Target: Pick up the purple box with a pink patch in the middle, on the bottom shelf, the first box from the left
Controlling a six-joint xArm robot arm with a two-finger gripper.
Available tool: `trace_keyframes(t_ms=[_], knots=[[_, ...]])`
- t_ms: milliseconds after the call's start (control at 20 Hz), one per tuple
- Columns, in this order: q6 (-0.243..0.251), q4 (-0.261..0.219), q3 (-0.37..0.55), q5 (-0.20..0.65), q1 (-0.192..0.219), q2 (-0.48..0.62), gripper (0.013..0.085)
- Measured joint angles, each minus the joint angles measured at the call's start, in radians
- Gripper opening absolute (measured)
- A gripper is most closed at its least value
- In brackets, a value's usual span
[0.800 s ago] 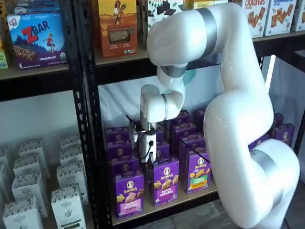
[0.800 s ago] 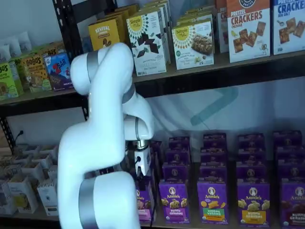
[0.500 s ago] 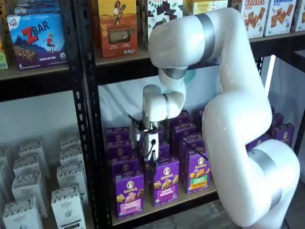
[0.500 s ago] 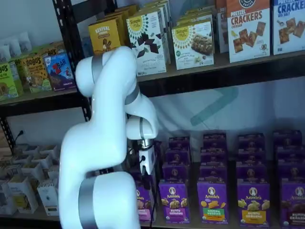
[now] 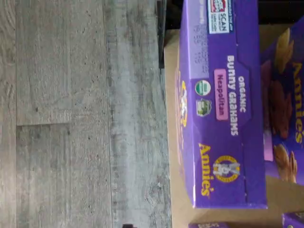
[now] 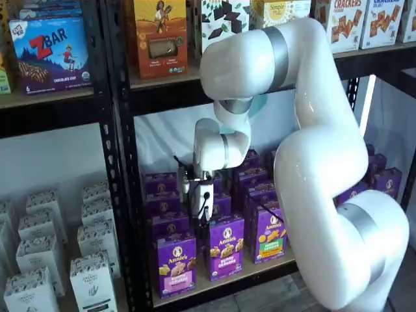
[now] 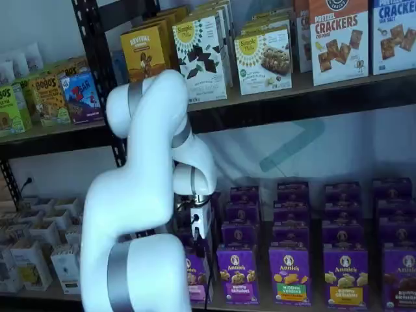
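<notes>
We're on approach: gripper (image 6: 202,224) spread wide, empty, just above purple box (image 6: 176,264); next we need to drop straight & straddle it.

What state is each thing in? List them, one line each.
purple box: upright at the front of its row, not gripped.
end effector: open, empty, hanging over the purple rows.
bottom shelf: stocked with rows of purple boxes.
</notes>
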State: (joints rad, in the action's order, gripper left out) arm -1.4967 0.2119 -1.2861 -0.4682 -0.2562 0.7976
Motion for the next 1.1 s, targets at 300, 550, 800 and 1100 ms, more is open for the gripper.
trace_keyframes(t_ms=[300, 550, 800, 1100], knots=[[0.033, -0.014, -0.040, -0.015, -0.020, 0.034, 0.0850], [0.055, -0.022, -0.062, -0.021, -0.035, 0.057, 0.0850], [0.061, -0.012, -0.076, -0.006, -0.050, 0.077, 0.0850], [0.078, -0.010, -0.094, 0.007, -0.070, 0.099, 0.0850]])
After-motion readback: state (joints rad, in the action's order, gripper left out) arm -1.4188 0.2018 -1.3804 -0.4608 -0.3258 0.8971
